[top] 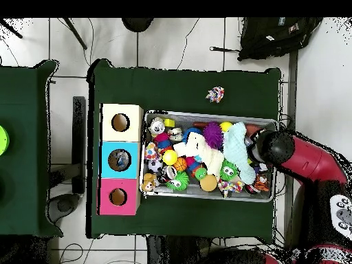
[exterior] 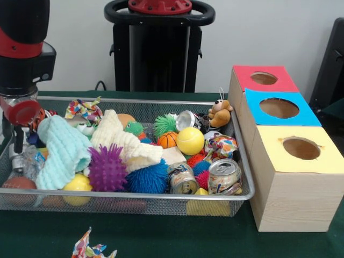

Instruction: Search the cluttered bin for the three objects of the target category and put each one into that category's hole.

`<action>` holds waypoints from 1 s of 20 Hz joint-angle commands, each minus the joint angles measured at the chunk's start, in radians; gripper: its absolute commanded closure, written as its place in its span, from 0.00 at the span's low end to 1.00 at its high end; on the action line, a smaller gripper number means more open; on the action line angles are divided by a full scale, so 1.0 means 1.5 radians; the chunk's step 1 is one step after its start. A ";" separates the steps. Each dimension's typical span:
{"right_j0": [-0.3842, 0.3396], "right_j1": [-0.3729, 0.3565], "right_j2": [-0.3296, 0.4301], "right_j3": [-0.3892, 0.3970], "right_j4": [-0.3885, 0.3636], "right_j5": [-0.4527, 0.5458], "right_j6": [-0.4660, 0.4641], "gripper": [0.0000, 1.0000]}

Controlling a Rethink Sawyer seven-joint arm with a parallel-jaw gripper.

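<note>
Front camera close and low; overhead straight down; both share the bin (exterior: 244,161).

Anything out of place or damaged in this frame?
One multicoloured crumpled item lies on the green table, outside the wire bin, in front of it. The yellow box's hole has ragged edges.

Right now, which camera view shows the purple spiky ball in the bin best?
The front view: the purple spiky ball sits near the bin's front wall, unobstructed, its spikes distinct. In the overhead view, the ball is only a small purple patch beside the white knitted cloth.
</note>
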 commanded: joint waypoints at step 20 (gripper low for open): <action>0.047 0.012 0.008 0.127 0.186 0.026 0.192 0.00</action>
